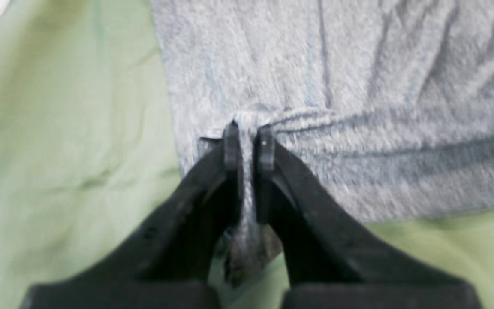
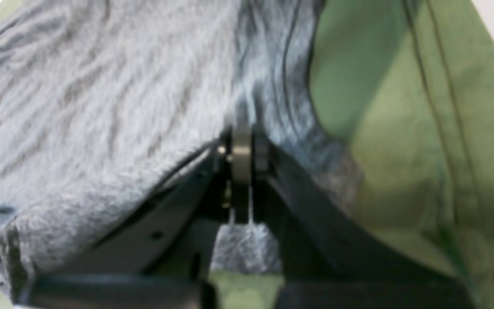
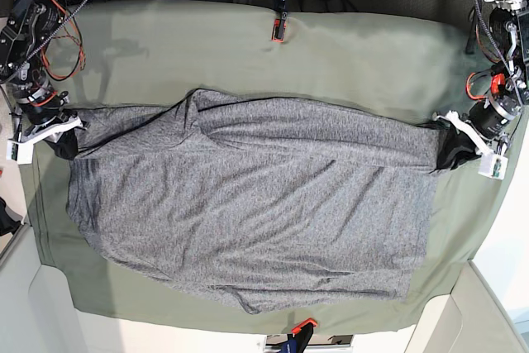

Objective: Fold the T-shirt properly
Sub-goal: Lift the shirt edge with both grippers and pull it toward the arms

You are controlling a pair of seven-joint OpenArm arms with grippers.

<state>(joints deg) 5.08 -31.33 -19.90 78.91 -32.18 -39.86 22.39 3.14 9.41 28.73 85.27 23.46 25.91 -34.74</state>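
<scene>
Large heather-grey thin knit T-shirt (image 3: 248, 212) lies spread across middle of olive-green table cloth (image 3: 347, 47), stretched betw. the two arms, wrinkled, lower edge sagging toward near side of cloth.

Left gripper (image 1: 249, 141), at the shirt's edge on base view's right: jaws pinched tight on a bunched ridge of the shirt's edge, fabric visible squeezed betw. the tips. Right gripper (image 2: 242, 148), at opposite edge of shirt: jaws closed to a narrow slot, grey knit draped over and around them, so prob. clamped on shirt fabric; blur hides the exact bite.

Handling, my read: light, soft, floppy, no stiffness; it'll droop and crease wherever unsupported, and a thin knit can slip from a shallow pinch. Best held at corners/hems, w/ both sides kept taut and level so the fold lands flat.
</scene>
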